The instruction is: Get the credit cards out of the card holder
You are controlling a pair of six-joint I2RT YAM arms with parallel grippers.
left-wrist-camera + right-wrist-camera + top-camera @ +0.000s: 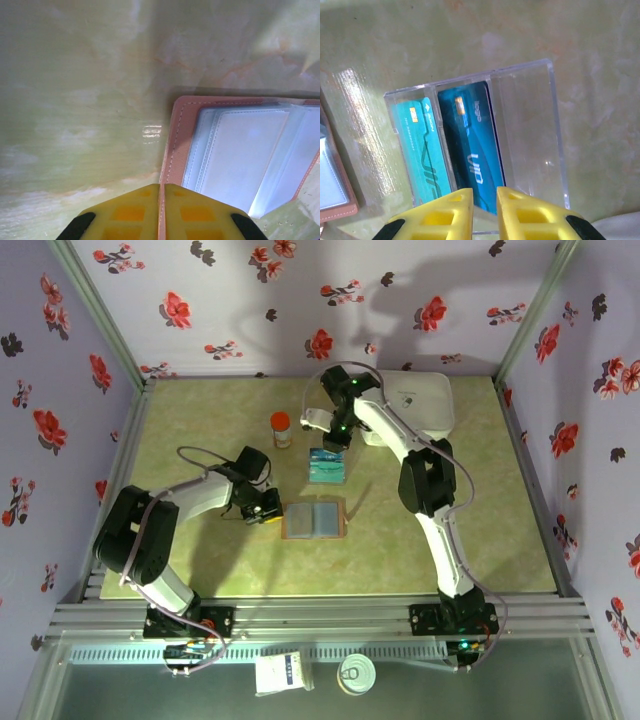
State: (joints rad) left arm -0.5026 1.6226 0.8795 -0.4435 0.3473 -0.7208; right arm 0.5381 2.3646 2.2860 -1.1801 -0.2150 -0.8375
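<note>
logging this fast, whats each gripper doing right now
left gripper: slightly open, at the edge of the card holder.
right gripper: slightly open, holding nothing, above the clear tray.

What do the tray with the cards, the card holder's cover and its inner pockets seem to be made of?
The tray: clear hard plastic, glossy; the table shows through and its edges catch light.
The card holder cover: probably leather or imitation, matte pinkish brown, stitched along the edge.
The inner pockets: seemingly soft translucent plastic film with faint sheen.
</note>
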